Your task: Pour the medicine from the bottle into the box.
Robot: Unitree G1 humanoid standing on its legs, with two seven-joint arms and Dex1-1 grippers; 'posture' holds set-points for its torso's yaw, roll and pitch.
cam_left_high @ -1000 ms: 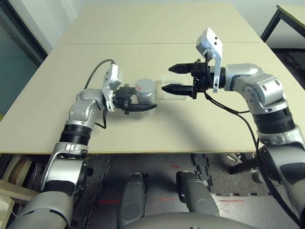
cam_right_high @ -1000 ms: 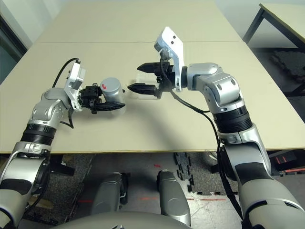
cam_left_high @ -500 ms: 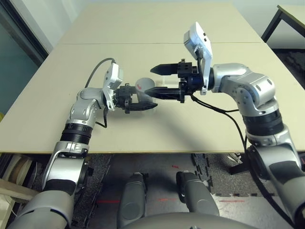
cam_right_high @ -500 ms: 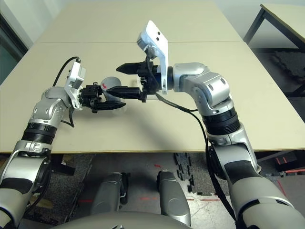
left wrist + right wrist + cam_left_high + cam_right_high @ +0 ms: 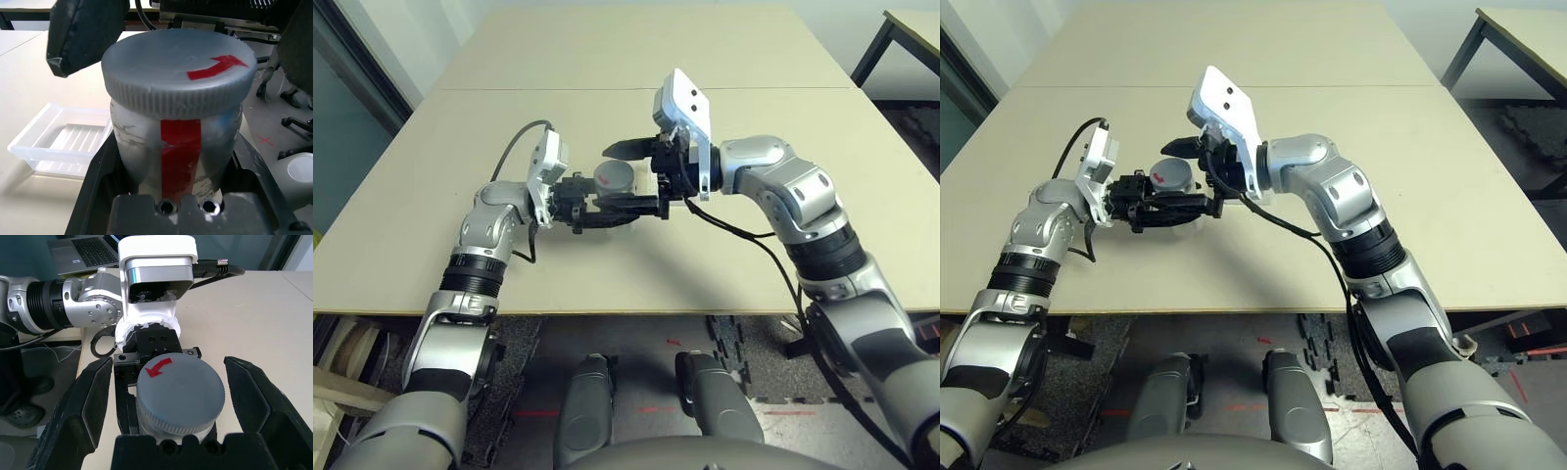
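The left end effector (image 5: 597,208) is clamped on the body of the bottle (image 5: 613,180), holding it upright above the desk (image 5: 636,59) with its grey cap (image 5: 178,63) still on. Just past the bottle from that end effector, on the desk, lies the clear box (image 5: 63,142), with no medicine visible in it; the medicine itself cannot be seen through the bottle wall.

To the right, the right end effector (image 5: 171,404) has its fingers (image 5: 78,406) spread wide, one on each side of the cap with a gap on both sides, not touching it.

The step in hand looks like uncapping: the cap has to come off before anything can be poured. The next move calls for the right fingers to close squarely on the ribbed rim and twist the way the red arrow (image 5: 157,367) on the cap points, while the left grip holds firm.

Room is tight between the two end effectors, while the desk beyond the box is bare and the near edge lies well behind both grippers.
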